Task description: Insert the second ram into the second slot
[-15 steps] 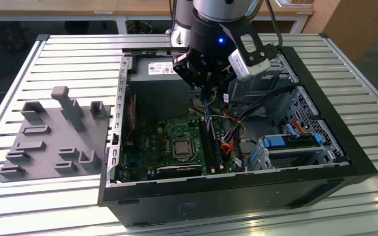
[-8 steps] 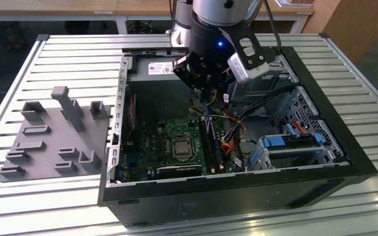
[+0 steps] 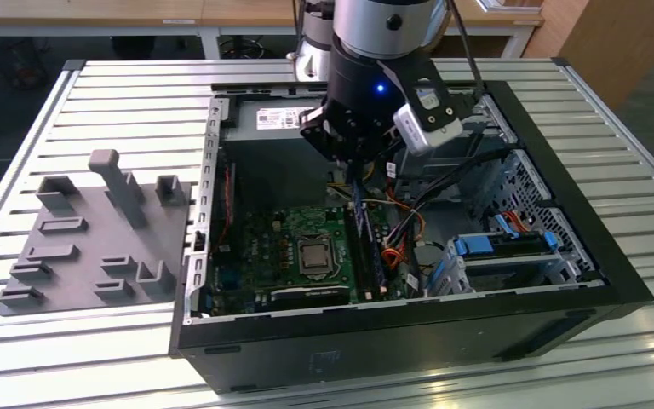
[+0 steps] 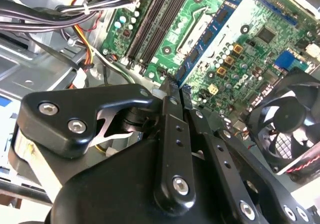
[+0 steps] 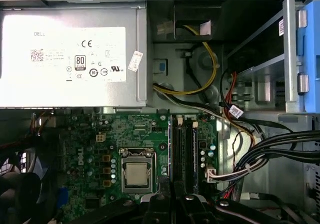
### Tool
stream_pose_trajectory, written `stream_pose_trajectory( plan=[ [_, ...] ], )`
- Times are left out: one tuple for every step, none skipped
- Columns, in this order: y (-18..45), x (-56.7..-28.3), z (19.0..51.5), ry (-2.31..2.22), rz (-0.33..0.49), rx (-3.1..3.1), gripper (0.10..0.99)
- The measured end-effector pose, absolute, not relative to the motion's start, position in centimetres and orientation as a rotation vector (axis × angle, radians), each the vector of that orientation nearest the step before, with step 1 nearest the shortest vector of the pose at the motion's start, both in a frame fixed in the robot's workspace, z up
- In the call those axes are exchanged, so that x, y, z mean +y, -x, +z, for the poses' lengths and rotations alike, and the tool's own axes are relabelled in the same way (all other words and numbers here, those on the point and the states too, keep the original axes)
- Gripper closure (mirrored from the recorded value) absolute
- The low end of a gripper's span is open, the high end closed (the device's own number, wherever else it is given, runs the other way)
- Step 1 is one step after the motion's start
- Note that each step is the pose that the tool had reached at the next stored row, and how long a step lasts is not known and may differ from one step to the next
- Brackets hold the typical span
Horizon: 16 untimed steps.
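The arm stands over the open computer case (image 3: 418, 341), which lies on its side on the ribbed metal desk (image 3: 123, 94). The claw (image 4: 177, 87) is inside the case, above the green motherboard (image 5: 85, 134). Its two fingers (image 4: 170, 129) are pressed together on one end of the second ram (image 4: 210, 32). The stick is not in any slot. In the second wrist view it reaches away from the fingertips toward the board, with dark chips in a row and a blue edge along one side. In the first wrist view the claw is just beside one end of the memory slots (image 5: 182, 146), near the processor socket (image 5: 137, 174). These slots are long and dark and run parallel to each other. One of them looks a little blue, but I cannot tell whether a stick sits in it. Beyond the board is the grey power supply (image 5: 70, 59), and yellow and black cables (image 5: 205, 79) hang beside it. A black fan (image 4: 285, 129) is at the edge of the board. In the exterior view, blue drive brackets (image 3: 509, 243) sit in the case on the exterior view's right. A grey moulded tray (image 3: 88, 247) with upright pegs lies on the desk on the exterior view's left, just beside the case.
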<state>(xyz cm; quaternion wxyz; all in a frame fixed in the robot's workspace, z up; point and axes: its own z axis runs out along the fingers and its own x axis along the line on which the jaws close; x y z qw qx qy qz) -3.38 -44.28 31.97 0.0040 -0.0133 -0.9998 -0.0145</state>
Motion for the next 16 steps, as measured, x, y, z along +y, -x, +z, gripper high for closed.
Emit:
stream_pose_trajectory(
  plan=[
    [3.4,-44.3,31.9,0.040,-0.046,-3.133,0.949],
    [3.3,-44.3,31.9,0.040,-0.046,-3.133,0.949],
    [3.3,-44.3,31.8,0.040,-0.046,-3.133,0.949],
    [3.3,-44.4,31.8,0.040,-0.046,-3.133,0.949],
    [3.2,-44.4,31.7,0.040,-0.045,-3.133,0.949],
    [3.2,-44.4,31.6,0.040,-0.045,-3.133,0.949],
    [3.2,-44.4,31.5,0.040,-0.045,-3.133,0.949],
    [3.2,-44.5,31.3,0.040,-0.045,-3.133,0.949],
    [3.2,-44.5,31.2,0.040,-0.045,-3.133,0.949],
    [3.2,-44.5,31.0,0.040,-0.044,-3.133,0.949],
    [3.2,-44.7,30.8,0.040,-0.044,-3.133,0.949],
    [3.2,-44.9,30.6,0.040,-0.044,-3.133,0.949],
    [3.2,-45.2,30.5,0.040,-0.044,-3.133,0.949],
    [3.2,-45.4,30.4,0.040,-0.044,-3.133,0.949],
    [3.2,-45.6,30.2,0.040,-0.044,-3.133,0.949],
    [3.2,-45.7,30.0,0.040,-0.045,-3.133,0.949]
  ],
)
